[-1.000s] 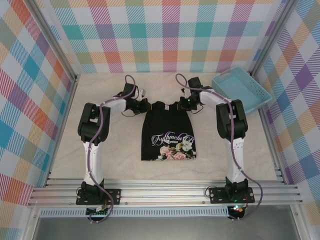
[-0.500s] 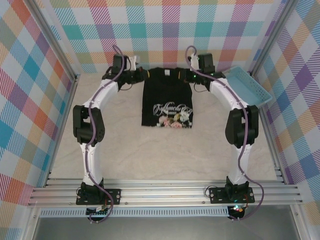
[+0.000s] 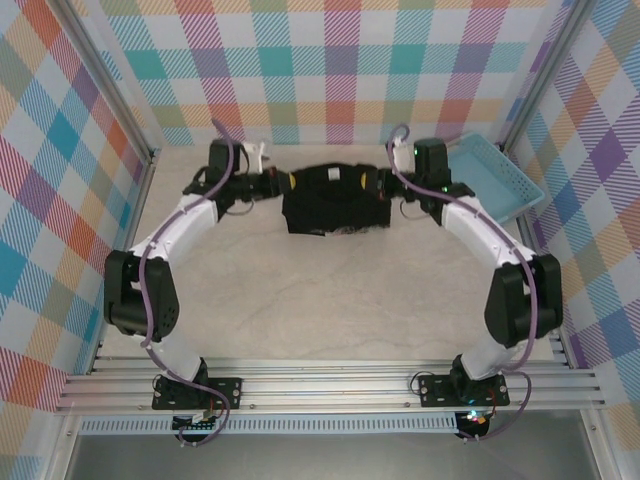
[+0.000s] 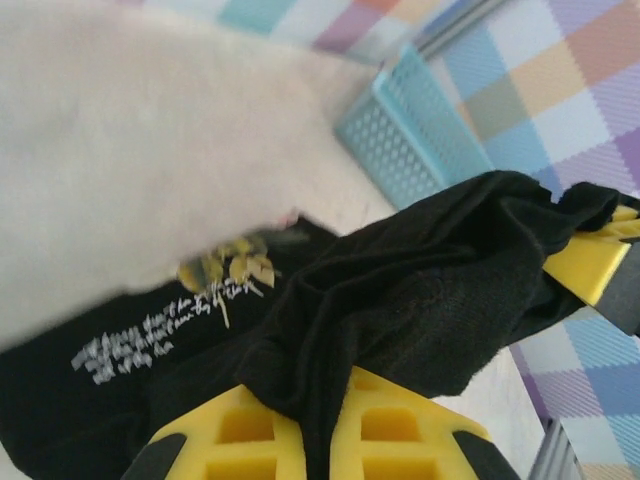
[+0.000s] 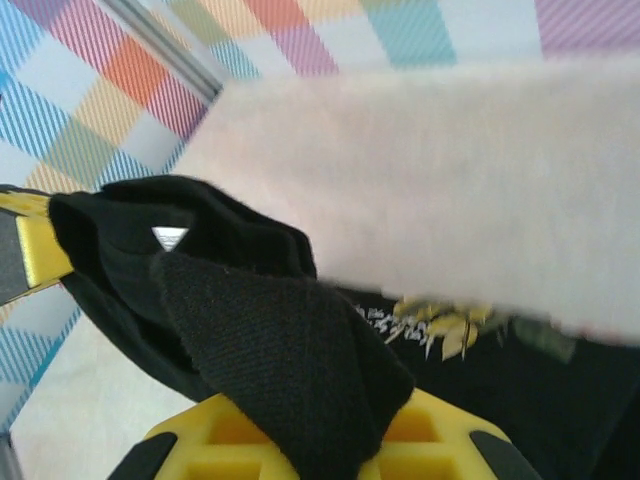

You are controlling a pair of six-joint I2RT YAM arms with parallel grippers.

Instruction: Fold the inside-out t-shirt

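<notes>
I've got the left gripper [image 3: 282, 184] and right gripper [image 3: 386, 184] each clamped on an edge of the black soft cloth t-shirt [image 3: 335, 205], at the far middle of the pale table [image 3: 330, 300]. One crosswise fold looks half laid; I judge release and further folds remain

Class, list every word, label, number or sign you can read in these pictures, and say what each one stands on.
Nothing here can be read with certainty.
White script print on the black t-shirt: lines of lettering, too blurred and small to read.
Small white neck label at the t-shirt's collar: no legible text.
Blue basket: no lettering visible.
</notes>
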